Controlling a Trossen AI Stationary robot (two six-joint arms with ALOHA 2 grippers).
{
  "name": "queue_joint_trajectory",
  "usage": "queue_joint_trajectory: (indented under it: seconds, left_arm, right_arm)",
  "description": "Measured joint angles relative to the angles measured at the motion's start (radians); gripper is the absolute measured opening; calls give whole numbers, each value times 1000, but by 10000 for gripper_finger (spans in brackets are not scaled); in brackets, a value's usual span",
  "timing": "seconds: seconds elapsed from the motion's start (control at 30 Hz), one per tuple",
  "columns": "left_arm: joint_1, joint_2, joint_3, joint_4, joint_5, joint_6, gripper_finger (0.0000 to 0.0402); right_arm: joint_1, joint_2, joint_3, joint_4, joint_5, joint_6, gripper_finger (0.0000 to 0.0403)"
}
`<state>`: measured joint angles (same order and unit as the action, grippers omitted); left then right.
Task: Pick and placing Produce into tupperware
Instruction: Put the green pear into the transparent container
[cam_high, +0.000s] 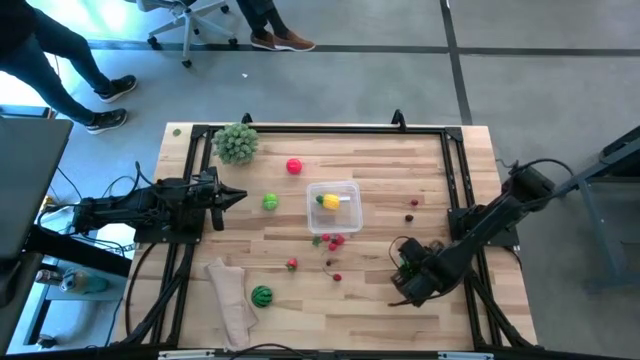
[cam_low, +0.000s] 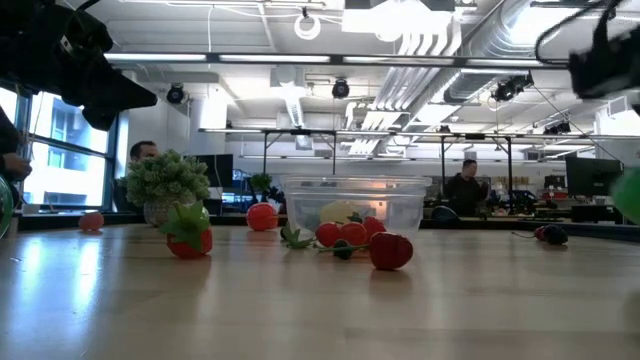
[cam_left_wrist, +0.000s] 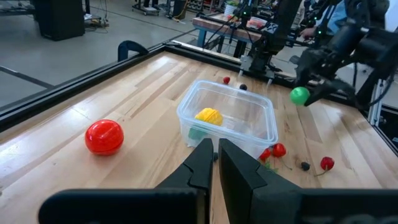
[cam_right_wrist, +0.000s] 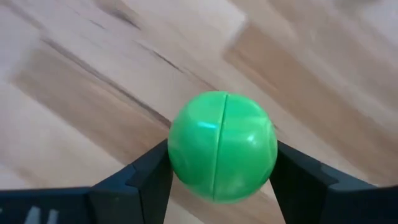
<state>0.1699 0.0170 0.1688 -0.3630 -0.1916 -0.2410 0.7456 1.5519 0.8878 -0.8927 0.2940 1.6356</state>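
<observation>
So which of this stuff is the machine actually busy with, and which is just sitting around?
Part of the job:
- clear tupperware, yellow piece inside
- green ball between the right gripper fingers
- red tomato, watermelon ball, cherries

Just lying about:
- leafy green ball
- beige cloth
- left gripper, shut, waiting

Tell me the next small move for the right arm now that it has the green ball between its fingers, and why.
Probably carry it toward the tupperware. The right tool grips the green ball between both fingers, above the wood near the table's right front, well away from the container. The container holds only a yellow piece, so there looks to be room. The left tool is shut, waiting at the left side.
</observation>
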Motion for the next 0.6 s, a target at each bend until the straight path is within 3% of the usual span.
queue_joint_trajectory:
  seconds: [0.17, 0.33, 0.6]
  left_arm:
    - [0, 0, 0, -2, 0, 0, 17]
    - [0, 0, 0, -4, 0, 0, 17]
    - [0, 0, 0, -7, 0, 0, 17]
  right_arm:
    - [-30, -41, 97, -42, 157, -144, 216]
    - [-119, -56, 246, -81, 279, -433, 216]
    - [-333, -56, 511, -29, 302, -1007, 216]
